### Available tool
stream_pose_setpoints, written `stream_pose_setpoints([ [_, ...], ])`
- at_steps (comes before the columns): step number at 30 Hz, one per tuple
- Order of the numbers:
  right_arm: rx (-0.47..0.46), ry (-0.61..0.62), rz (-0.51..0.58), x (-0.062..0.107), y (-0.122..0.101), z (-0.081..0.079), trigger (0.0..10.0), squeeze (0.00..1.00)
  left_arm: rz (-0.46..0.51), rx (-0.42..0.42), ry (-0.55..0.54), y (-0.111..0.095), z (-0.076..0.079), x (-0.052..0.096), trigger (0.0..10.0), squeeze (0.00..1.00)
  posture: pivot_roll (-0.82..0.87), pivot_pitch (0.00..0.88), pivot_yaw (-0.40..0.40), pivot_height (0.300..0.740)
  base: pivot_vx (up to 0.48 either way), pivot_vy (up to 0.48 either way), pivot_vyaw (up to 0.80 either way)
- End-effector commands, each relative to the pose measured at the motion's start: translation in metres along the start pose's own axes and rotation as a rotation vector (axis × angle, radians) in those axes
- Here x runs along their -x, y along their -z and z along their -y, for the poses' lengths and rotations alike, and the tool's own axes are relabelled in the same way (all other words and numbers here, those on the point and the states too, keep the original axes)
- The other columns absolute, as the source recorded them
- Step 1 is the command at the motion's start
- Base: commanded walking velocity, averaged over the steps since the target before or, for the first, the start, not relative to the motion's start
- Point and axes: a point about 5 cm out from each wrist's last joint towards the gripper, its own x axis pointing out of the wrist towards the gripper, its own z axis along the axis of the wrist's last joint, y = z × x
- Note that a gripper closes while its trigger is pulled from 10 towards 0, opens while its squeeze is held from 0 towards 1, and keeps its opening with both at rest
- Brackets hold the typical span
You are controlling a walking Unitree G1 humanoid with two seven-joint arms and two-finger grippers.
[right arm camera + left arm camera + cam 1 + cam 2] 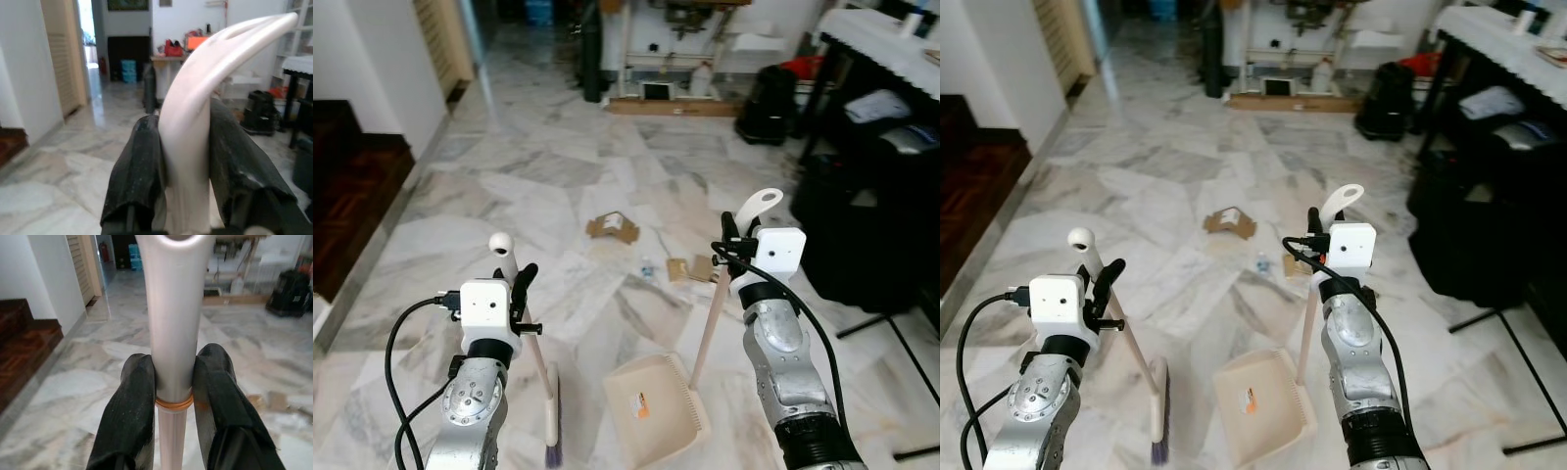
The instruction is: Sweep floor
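Left gripper (173, 382) clamped on the broom (540, 372) handle near its top, black fingers (132, 396) pressed to both sides of the pale shaft just above an orange ring (173, 404); broom leaning, purple bristles down on the marble floor (558, 186). Just right of the bristles, a beige dustpan (651, 397) flat on the floor, its long handle rising to the right gripper (188, 161), closed around the curved white grip. Beyond the pan, scattered on the floor: cardboard scraps (613, 227) and smaller bits (690, 269). Far right, dark furniture (876, 196).
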Motion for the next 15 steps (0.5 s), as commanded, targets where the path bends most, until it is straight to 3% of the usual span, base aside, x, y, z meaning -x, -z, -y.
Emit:
stream_pose_setpoints([
  [1,0.013,0.039,0.052,-0.0011,-0.0116,0.0132,10.0,0.00,0.037,0.021,0.042,-0.0079,0.0100,-0.0030,10.0,0.00,-0.06,0.000,-0.014,0.740,0.330,0.000,0.00],
  [15,0.024,0.034,0.051,0.0030,-0.0111,0.0108,10.0,0.00,0.035,0.014,0.057,-0.0071,0.0094,-0.0037,10.0,0.00,-0.07,0.000,-0.009,0.740,0.336,0.000,0.00],
])
